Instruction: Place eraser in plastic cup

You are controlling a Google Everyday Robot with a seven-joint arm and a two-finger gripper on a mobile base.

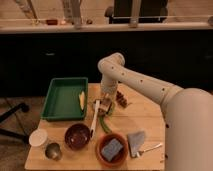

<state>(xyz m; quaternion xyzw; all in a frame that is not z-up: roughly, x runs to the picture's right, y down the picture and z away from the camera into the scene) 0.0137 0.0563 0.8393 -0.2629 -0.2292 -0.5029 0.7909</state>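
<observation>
In the camera view the green tray (56, 102) sits at the back left of the wooden table (145, 117), and everything else is placed from it. The arm reaches in from the right and bends down, so the gripper (105, 105) hangs low over the table just off the tray's right edge, near its front corner. Whether it is released, clenched or grasping anything cannot be told.

The eraser (121, 99) appears to be the small dark-based block to the right of the tray, by the gripper. A pale green shape (104, 121) lies in front of the tray's right front corner, just below the gripper. It is probably a vegetable, long and curved. A white utensil (94, 120) lies alongside it.

In front of the tray stand a dark bowl (77, 136), a white cup (39, 137) and a metal cup (53, 151). Further right is a clay-coloured bowl (101, 156) holding a blue sponge (112, 148).

The eraser is likely light, stiff and slightly grippy, with little risk of slipping or crushing. Its short block shape suggests pinching across the two long sides, from above. The cup looks light enough to tip or slide if nudged, so the release should come from directly above its mouth.
</observation>
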